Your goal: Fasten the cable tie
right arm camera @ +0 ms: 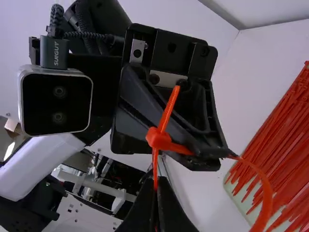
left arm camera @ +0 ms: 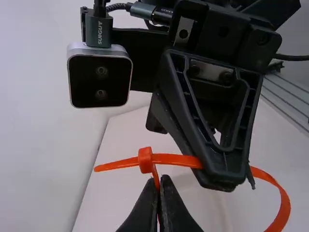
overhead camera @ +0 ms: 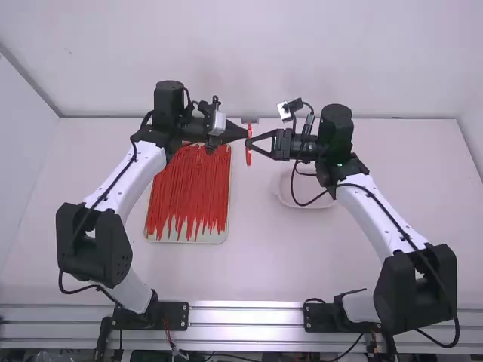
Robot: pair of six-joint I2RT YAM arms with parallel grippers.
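An orange-red cable tie (overhead camera: 248, 150) hangs in the air over the back middle of the table, bent into a loop (left arm camera: 282, 205). Its tail passes through the square head (left arm camera: 146, 158) and sticks out a short way beyond it. My left gripper (left arm camera: 158, 186) is shut on the strap just beside the head. From the opposite side my right gripper (right arm camera: 155, 186) is shut on another stretch of the same strap, a little below the head (right arm camera: 158, 139). In the high view the left gripper (overhead camera: 243, 133) and the right gripper (overhead camera: 253, 145) meet tip to tip at the tie.
A flat tray (overhead camera: 185, 240) filled with many loose red cable ties (overhead camera: 190, 188) lies left of the middle, under the left arm. A white dish (overhead camera: 285, 197) rests on the table below the right arm's wrist. White walls close the table at the back and the left.
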